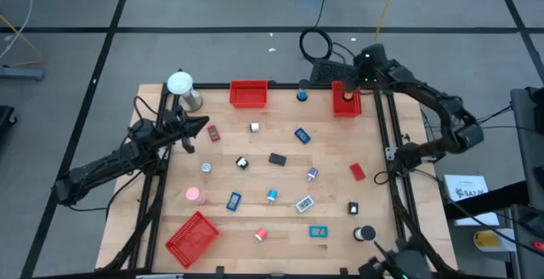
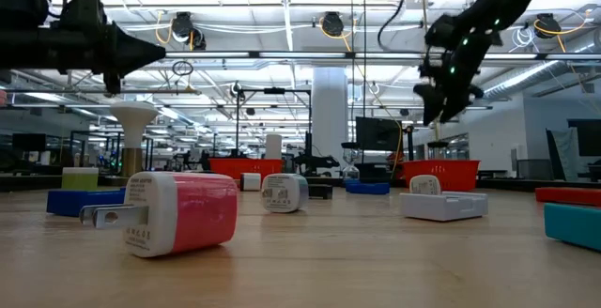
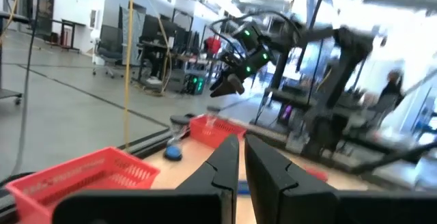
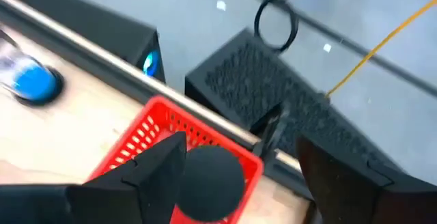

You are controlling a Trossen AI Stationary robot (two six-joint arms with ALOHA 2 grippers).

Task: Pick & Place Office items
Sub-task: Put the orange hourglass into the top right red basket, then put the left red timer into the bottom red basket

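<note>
The right tool (image 1: pixel 350 90) hangs over a red mesh tray (image 1: pixel 346 102) at the far right corner of the wooden bench (image 1: pixel 280 219), its dark fingers (image 4: pixel 147 176) standing wide apart. In the right wrist view a round black object (image 4: pixel 208 183) sits between those fingers, inside the tray's red walls; whether it touches either finger cannot be told. A blue round item (image 1: pixel 301 96) lies just beside the tray, on the side toward the left arm.

The left tool (image 1: pixel 197 127) hovers above the bench's left side with its fingers (image 3: pixel 225 169) pressed together and nothing between them. Just beyond it stands a white ball on a silver stand (image 1: pixel 181 88), and a second red mesh tray (image 1: pixel 248 93) sits at the far edge, between the two tools. A third red mesh tray (image 1: pixel 193 238) rests tilted at the near left corner, well apart from both.

The remaining office items are scattered across the bench between the arms and nearer than both tools: a pink cylinder (image 1: pixel 195 196), a black rectangular block (image 1: pixel 277 159), a flat red piece (image 1: pixel 357 172), a blue flat rectangle (image 1: pixel 302 135), a teal flat rectangle (image 1: pixel 318 232) and a black roll (image 1: pixel 365 234). In the low view a pink-and-white plug adapter (image 2: pixel 174 212) lies nearest the camera.
</note>
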